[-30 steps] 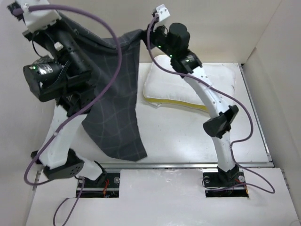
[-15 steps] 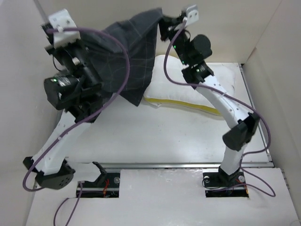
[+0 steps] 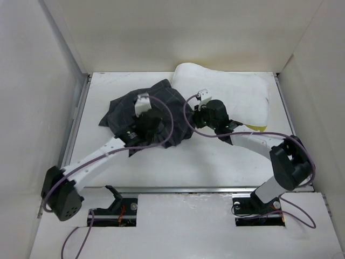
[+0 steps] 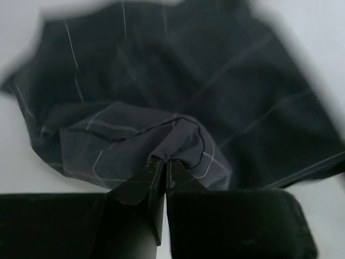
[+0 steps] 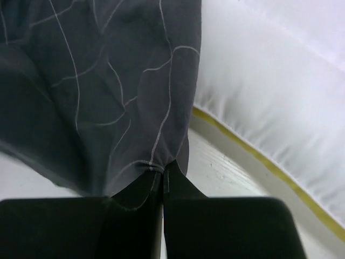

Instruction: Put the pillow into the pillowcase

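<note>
The left arm (image 3: 97,159) and the right arm (image 3: 257,141) are built alike, with smooth white tubular links joined by chunky black motor housings (image 3: 62,195) and a small white block (image 3: 142,102) at each wrist. A thin purple cable (image 3: 186,114) loops loosely along each arm. The fingers (image 4: 137,186) are matt black and taper to narrow, wedge-shaped tips.

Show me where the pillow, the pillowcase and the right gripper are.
pillow (image 3: 232,89), top external view, white top face.
pillowcase (image 3: 119,109), top external view, crumpled left part.
right gripper (image 5: 163,172), right wrist view, midway between its closed tips.
</note>
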{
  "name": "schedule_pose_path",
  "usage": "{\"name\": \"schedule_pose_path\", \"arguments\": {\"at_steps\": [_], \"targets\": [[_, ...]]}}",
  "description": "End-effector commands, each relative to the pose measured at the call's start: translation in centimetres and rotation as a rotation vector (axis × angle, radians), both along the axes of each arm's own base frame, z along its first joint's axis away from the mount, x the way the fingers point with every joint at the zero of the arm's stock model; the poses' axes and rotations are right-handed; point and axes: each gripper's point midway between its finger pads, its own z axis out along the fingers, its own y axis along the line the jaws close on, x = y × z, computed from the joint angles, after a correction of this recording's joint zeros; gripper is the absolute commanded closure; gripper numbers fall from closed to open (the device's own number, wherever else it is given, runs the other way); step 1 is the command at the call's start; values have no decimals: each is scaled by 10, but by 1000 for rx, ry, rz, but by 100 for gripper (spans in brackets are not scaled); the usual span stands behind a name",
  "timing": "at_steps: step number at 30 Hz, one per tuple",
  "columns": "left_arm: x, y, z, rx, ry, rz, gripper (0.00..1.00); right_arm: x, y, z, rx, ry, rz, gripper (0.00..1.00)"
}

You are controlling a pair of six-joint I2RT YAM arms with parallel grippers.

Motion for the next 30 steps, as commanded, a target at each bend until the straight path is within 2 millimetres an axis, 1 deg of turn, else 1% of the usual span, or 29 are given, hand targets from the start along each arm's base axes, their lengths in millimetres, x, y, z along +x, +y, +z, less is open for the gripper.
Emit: {"name": "schedule_pose_path", "arguments": {"at_steps": [1, 2, 3, 4, 5, 6, 7, 8, 9, 10, 11, 12, 13, 14, 15, 16, 17, 19, 20, 21, 22, 23, 24, 25, 26, 27, 28, 29, 30], "targets": [[-58, -3, -119, -150, 387, 57, 100, 0, -7, 34, 91, -37, -68, 100], [-64, -5, -128, -163, 413, 34, 100, 5, -22, 22, 54, -9, -149, 100], [-70, -6, -134, -204, 433, 47, 100, 3, -29, 15, 25, 25, -180, 100], [-80, -10, -136, -237, 456, 11, 100, 2, -33, 11, 8, 35, -196, 100], [-90, -7, -148, -236, 491, -2, 100, 3, -41, 8, -8, 44, -220, 99], [-98, -6, -152, -257, 513, 0, 100, 6, -46, 10, -6, 45, -259, 96], [-108, -14, -153, -297, 555, -49, 100, 7, -52, 7, -13, 54, -273, 94], [-122, -15, -157, -314, 582, -84, 100, 7, -51, 7, -2, 60, -279, 90], [-131, -20, -158, -337, 606, -124, 100, 13, -61, 11, -8, 55, -330, 85], [-146, -31, -158, -386, 664, -191, 100, 18, -67, 13, -15, 68, -358, 82], [-156, -36, -154, -418, 669, -240, 100, 20, -68, 12, -14, 82, -385, 82], [-168, -37, -158, -411, 703, -285, 100, 27, -77, 14, -16, 85, -429, 82], [-179, -40, -157, -413, 734, -332, 100, 37, -90, 24, -22, 72, -481, 82], [-189, -39, -156, -422, 771, -352, 100, 44, -95, 22, -6, 89, -512, 83], [-194, -41, -147, -435, 771, -379, 100, 51, -102, 26, -1, 90, -543, 86], [-203, -36, -146, -413, 801, -390, 100, 65, -111, 40, 26, 79, -559, 87], [-207, -36, -141, -409, 816, -403, 100, 71, -115, 34, 19, 102, -562, 87], [-214, -42, -126, -434, 815, -481, 100, 83, -124, 41, 26, 95, -588, 87], [-219, -46, -123, -426, 820, -549, 93, 88, -129, 46, 27, 94, -602, 82], [-225, -49, -121, -433, 838, -586, 73, 90, -128, 47, 29, 92, -602, 75], [-222, -50, -115, -427, 817, -608, 3, 91, -128, 49, 28, 93, -602, 65], [-216, -48, -112, -379, 787, -623, 0, 90, -128, 56, 36, 82, -601, 46], [-209, -46, -108, -346, 764, -605, 0, 89, -127, 56, 40, 85, -593, 37], [-200, -43, -107, -304, 762, -569, 0, 88, -128, 64, 38, 66, -586, 3], [-188, -46, -87, -291, 711, -566, 0, 88, -130, 64, 33, 62, -597, 0], [-180, -47, -80, -270, 682, -562, 0, 85, -140, 69, 6, 57, -641, 0], [-163, -44, -75, -219, 617, -543, 0, 86, -149, 70, -12, 52, -664, 0], [-148, -48, -68, -199, 574, -519, 0, 85, -152, 69, -24, 54, -679, 0], [-132, -52, -65, -187, 516, -500, 0, 86, -152, 77, -13, 40, -679, 0]]}}
